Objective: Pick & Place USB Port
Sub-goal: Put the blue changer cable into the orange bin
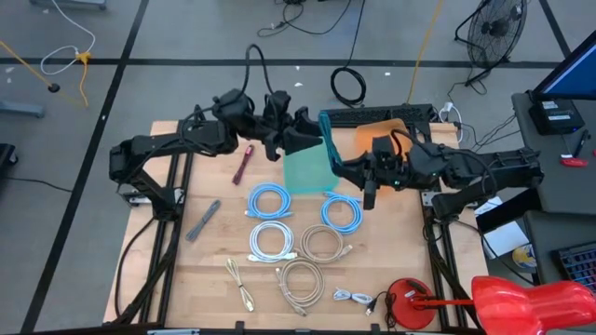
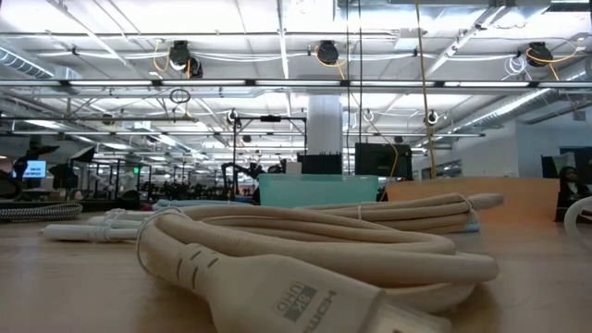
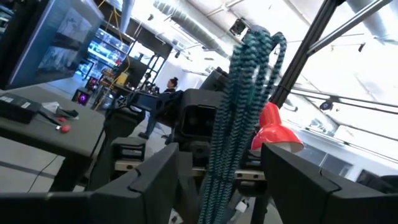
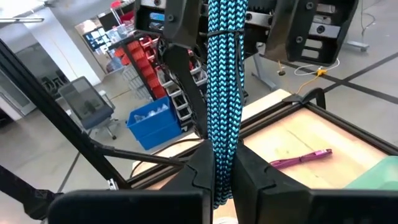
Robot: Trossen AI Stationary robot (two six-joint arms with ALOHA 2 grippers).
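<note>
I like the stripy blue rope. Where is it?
The blue braided cable hangs between both arms above the table's back middle, pinched in the right gripper, with the open left gripper around its other end.

A large open workshop with a grey concrete floor [image 1: 186, 37] crossed by dark lines. A standing fan [image 1: 492, 33] sits at one corner. Overhead, white pipes [image 2: 296, 83], strip lighting and a white column [image 2: 325, 125].

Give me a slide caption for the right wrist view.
Right tool shut on braided teal cable, opposite the open left tool.
</note>
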